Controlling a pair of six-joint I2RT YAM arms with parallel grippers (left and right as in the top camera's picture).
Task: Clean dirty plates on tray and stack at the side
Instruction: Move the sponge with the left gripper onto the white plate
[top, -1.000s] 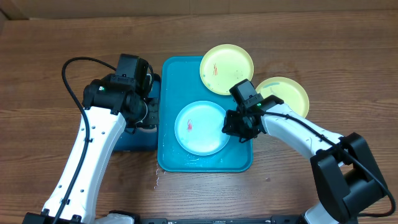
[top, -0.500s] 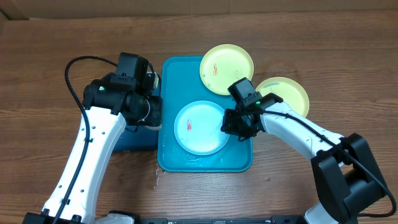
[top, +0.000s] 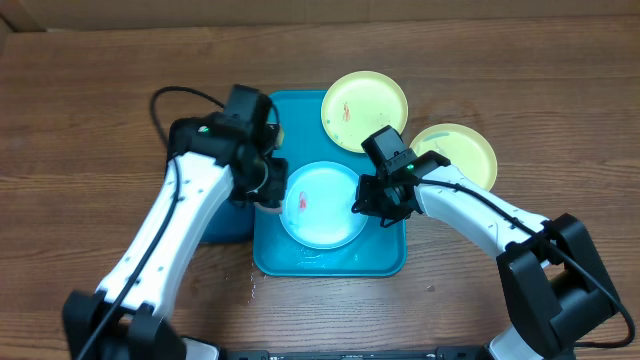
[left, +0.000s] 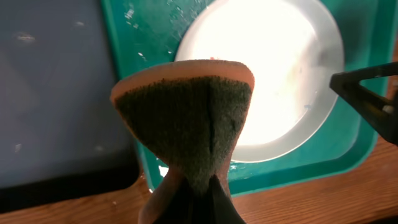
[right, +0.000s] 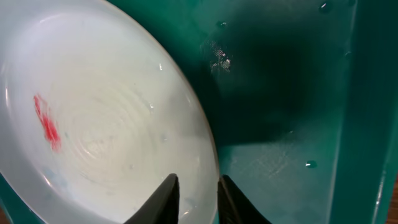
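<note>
the left tool (top: 265, 185), clamped on a sponge (left: 186, 118), has swung from the dark tray (left: 56, 93) to the smeared blue plate (top: 322, 205) in the turquoise tray (top: 300, 262); scrubbing looks imminent. the right tool (right: 194, 198) straddles that plate's rim, nearly closed.

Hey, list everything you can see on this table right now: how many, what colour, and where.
tray: one, turquoise, table centre
blue plate: one, light blue with a red smear, on the tray
green plates: two, lime; one overlapping the tray's far right corner, the other on the table to its right
dark tray: one, dark blue, left of the tray
sponge: one, orange with a green scouring face, in the left tool
table: one, brown wood
arms: two, white and black
left tool: shut on the sponge
right tool: slightly open around the blue plate's rim
</note>
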